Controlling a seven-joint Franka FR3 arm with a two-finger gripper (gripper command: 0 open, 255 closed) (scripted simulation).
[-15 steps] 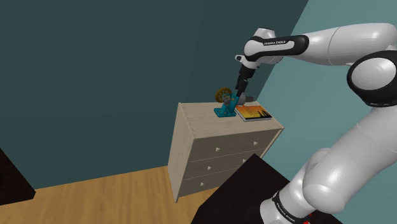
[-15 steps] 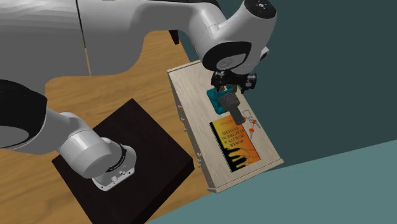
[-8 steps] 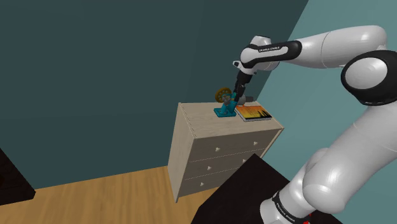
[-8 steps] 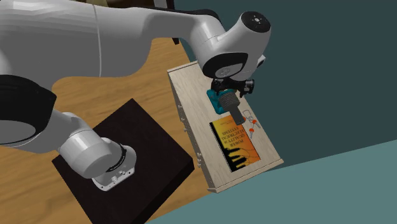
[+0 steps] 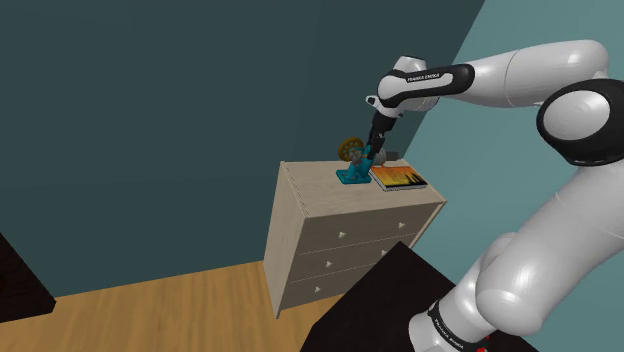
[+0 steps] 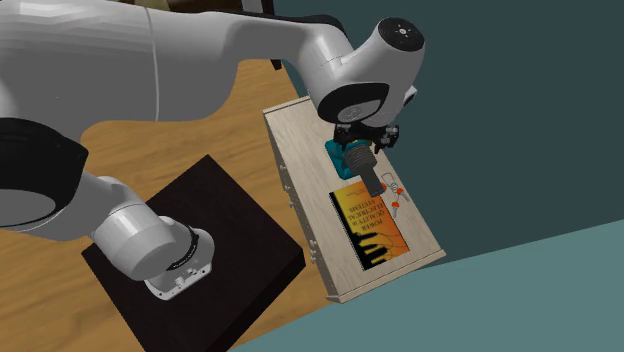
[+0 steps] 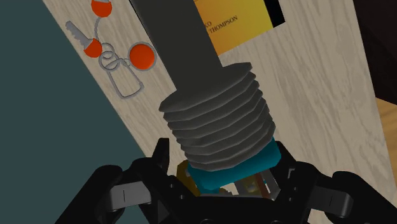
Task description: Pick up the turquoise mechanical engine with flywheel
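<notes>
Claw is open around the turquoise engine (low on its grey finned cylinder), apparently not yet raised off the dresser; closing and lifting remain.

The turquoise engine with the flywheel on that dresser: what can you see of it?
The turquoise engine sits on the pale wooden dresser, beside an orange book. It has a turquoise base, a brownish flywheel and a dark grey ribbed cylinder with a long grey shaft. The black gripper is down at it; it is not gripping yet.
</notes>
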